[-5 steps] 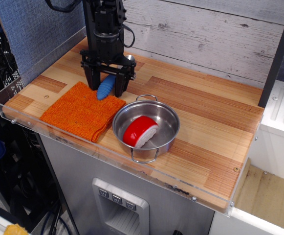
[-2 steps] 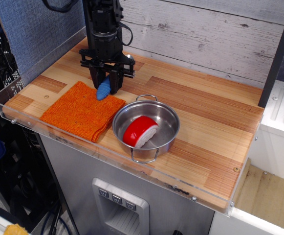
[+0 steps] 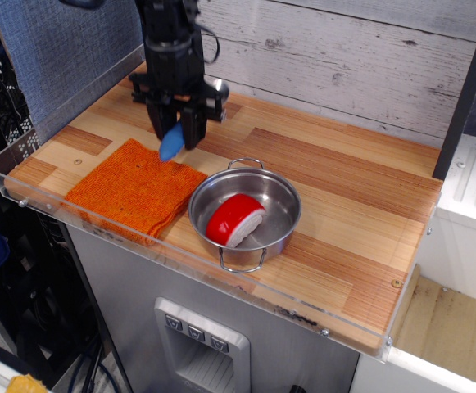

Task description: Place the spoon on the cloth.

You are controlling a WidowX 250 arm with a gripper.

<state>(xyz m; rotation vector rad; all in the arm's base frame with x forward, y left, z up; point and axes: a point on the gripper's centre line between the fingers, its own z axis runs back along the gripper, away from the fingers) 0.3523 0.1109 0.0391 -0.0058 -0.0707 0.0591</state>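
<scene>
The spoon (image 3: 171,146) shows its ribbed blue handle between the fingers of my black gripper (image 3: 176,137); its silver bowl (image 3: 218,87) peeks out behind the gripper. The gripper is shut on the handle and holds the spoon lifted off the wooden counter, with the handle's lower end above the far right edge of the cloth. The orange woven cloth (image 3: 131,189) lies flat at the front left of the counter, just in front of and below the gripper.
A steel pot (image 3: 280,229) with two handles stands right of the cloth and holds a red-and-white rounded object (image 3: 233,219). A clear acrylic rim (image 3: 98,229) runs along the counter's front and left edges. A grey plank wall (image 3: 344,57) stands behind.
The gripper's fingers closed on the blue handle, then rose and shifted slightly left and back, lifting the spoon off the counter.
</scene>
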